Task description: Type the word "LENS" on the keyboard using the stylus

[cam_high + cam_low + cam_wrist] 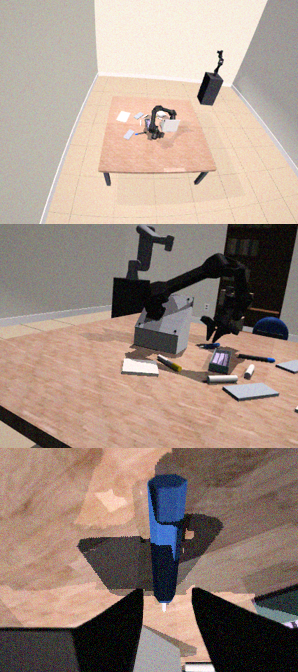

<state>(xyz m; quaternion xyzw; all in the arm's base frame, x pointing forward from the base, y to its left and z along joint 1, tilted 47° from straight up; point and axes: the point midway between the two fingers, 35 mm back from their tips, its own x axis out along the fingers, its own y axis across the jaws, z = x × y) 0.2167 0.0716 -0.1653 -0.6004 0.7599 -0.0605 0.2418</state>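
Note:
A blue stylus with a dark front part and a small white tip lies on the desk beside the keyboard. My gripper is open partway and empty. It hangs pointing down a little above the stylus. In the wrist view the dark front end of the stylus lies between the lines of the two fingertips, and its blue end points away from them. The small dark keyboard with pale purple keys stands to one side; its corner shows at the right edge of the wrist view. Its letters cannot be read.
A black pen with a blue end lies beyond the keyboard. White cylinders, a yellow-and-white marker and flat pale slabs lie around it. The arm stands on a pale box.

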